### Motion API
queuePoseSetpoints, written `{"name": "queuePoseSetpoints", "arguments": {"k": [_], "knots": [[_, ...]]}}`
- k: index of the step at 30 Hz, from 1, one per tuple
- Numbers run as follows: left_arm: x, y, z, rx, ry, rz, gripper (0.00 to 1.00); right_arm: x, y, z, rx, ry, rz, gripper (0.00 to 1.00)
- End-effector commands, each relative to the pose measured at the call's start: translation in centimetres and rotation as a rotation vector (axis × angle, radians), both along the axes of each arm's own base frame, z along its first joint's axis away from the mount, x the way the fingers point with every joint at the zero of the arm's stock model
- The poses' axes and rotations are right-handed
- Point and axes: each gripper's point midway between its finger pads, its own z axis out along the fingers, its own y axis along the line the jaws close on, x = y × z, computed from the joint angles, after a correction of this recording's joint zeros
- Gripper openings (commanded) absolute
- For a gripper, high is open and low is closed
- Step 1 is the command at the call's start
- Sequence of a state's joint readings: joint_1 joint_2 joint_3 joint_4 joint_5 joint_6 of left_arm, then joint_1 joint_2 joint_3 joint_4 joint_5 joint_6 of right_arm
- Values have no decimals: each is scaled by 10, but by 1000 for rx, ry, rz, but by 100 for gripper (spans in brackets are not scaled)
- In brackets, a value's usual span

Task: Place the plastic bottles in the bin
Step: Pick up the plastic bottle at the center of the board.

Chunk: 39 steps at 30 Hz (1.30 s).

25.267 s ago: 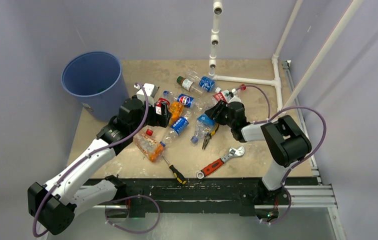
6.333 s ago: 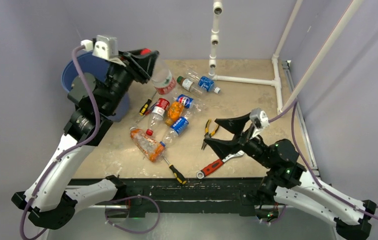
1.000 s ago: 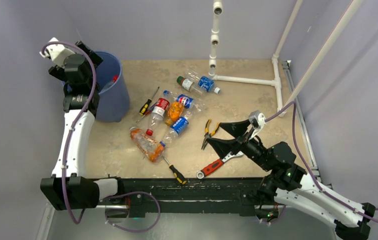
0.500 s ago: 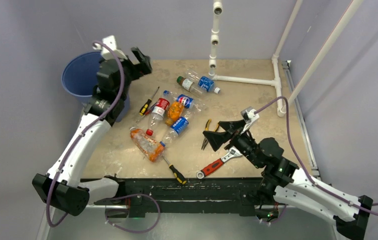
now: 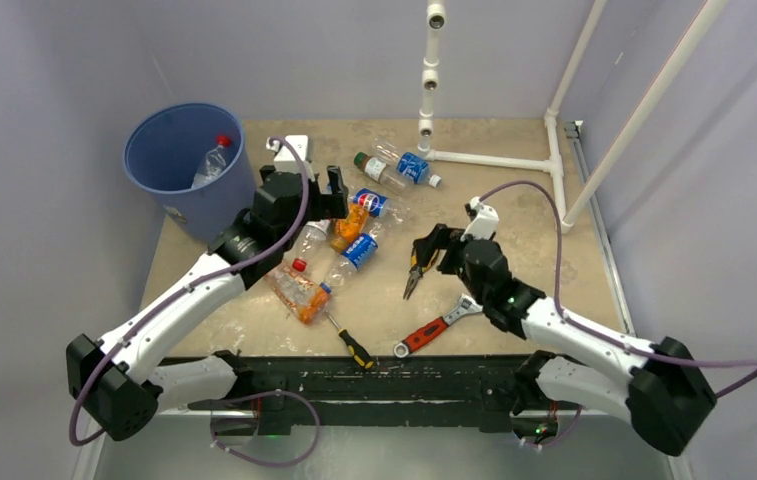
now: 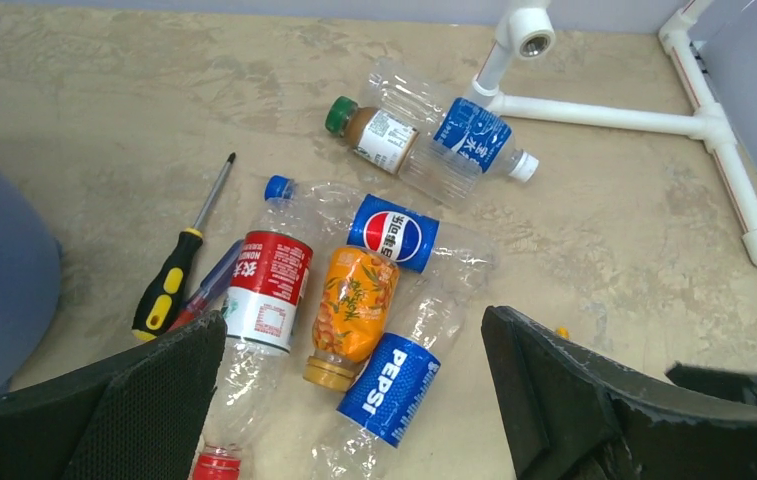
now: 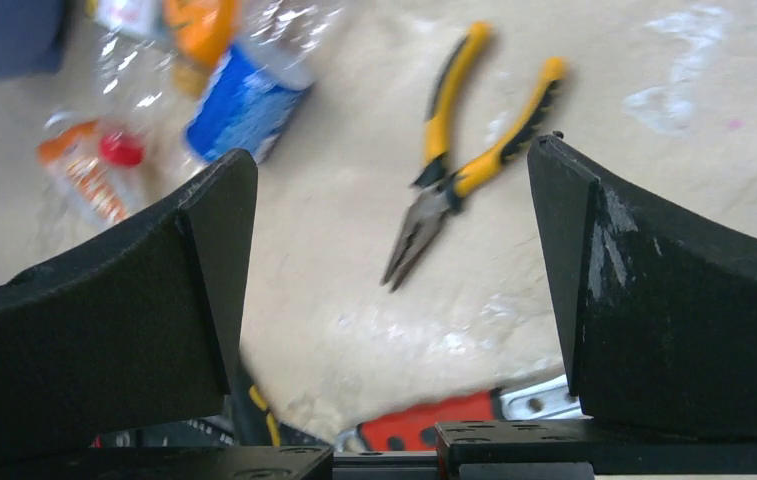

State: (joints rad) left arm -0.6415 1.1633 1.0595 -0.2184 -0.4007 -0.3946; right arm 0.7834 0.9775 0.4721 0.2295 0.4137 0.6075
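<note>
Lying bottles [image 5: 358, 250] cluster left of the pliers [image 5: 416, 268].

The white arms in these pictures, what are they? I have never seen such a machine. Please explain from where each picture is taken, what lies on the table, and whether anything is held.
They are two robot arms, each ending in a two-finger gripper. One picture looks down from above. The other two come from cameras on the wrists. The left gripper and the right gripper are both open and hold nothing. On the table lie plastic bottles, pliers, a wrench and screwdrivers. One bottle is already in the blue bin.
</note>
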Motion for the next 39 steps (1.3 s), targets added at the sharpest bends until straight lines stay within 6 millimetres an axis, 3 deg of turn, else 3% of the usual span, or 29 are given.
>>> {"name": "queuePoseSetpoints", "arguments": {"k": [1,5,10,15,20,23,25,28,33,39], "knots": [[-5,-2,10,-68,-27,-8,99,38,-3,12,111,15,-5,99],[-12,-12,-17,24,89,-95,99,57,-16,20,143,-35,-60,98],[-16,-6,-23,33,60,-91,98,78,-45,16,238,-55,-172,94],[-19,-2,-19,11,36,-82,94,91,-47,14,275,-83,-207,89],[-22,1,-16,-2,28,-73,93,134,-43,6,214,-79,-259,88],[-22,2,-16,-4,26,-65,92,151,-30,-11,236,-38,-222,86],[-22,3,-18,-3,29,-62,92,160,-22,-8,261,-68,-201,85],[-22,2,-18,-7,31,-62,92,163,-14,-29,281,-14,-185,86],[-22,0,-20,-15,39,-68,92,181,-44,-45,352,2,-277,89],[-20,3,-24,1,42,-52,91,216,-52,-49,354,-10,-340,87]]}}
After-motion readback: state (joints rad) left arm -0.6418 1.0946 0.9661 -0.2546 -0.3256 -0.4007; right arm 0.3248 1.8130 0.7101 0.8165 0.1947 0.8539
